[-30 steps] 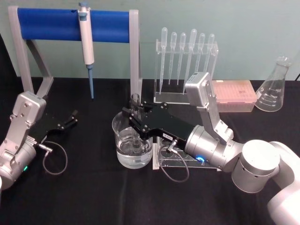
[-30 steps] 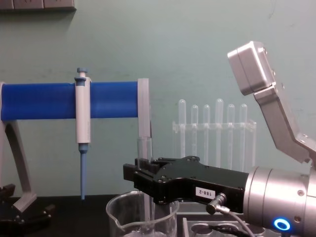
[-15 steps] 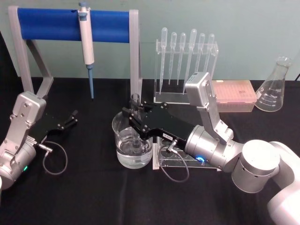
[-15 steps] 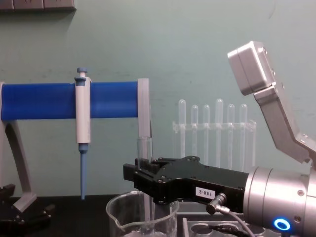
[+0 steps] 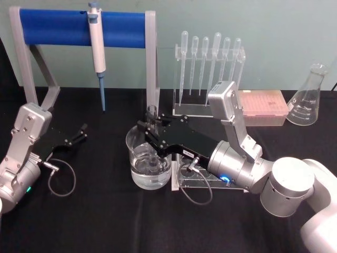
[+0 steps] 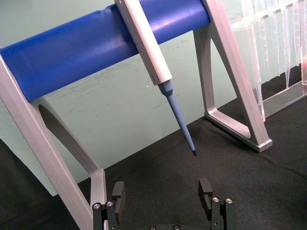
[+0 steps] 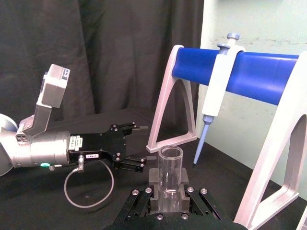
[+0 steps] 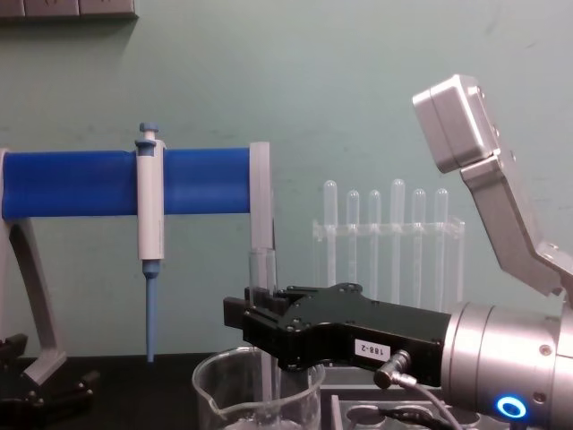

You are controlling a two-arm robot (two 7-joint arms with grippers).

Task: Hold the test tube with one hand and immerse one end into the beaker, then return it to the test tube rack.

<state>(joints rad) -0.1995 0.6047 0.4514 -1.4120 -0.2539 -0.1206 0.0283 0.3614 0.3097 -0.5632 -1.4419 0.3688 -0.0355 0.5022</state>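
1. The right gripper [image 5: 151, 133] reaches forward to the middle of the black table [image 5: 105, 221]. Its fingers are closed on the test tube [image 7: 170, 172] and grip it on the upper part.
2. The test tube stands upright, with the open mouth up, above the fingers. Its lower part goes down inside the beaker [image 5: 138, 171], and in the head view the rounded bottom appears to be under the water surface.
3. The beaker stands on the table and is about half full of clear liquid. Just beside it, on its right, is the clear test tube rack [image 5: 179, 183], under the right arm.
4. The left gripper [image 5: 81, 133] rests low at the left side of the table, well apart from the beaker. Its fingers are spread apart and hold nothing.
5. Behind, a micropipette [image 5: 96, 45] hangs on the blue stand [image 5: 58, 23]. More to the right are the plastic pipettes [image 5: 205, 52] in their holder, a pink tip box [image 5: 263, 105] and an Erlenmeyer flask [image 5: 306, 100].
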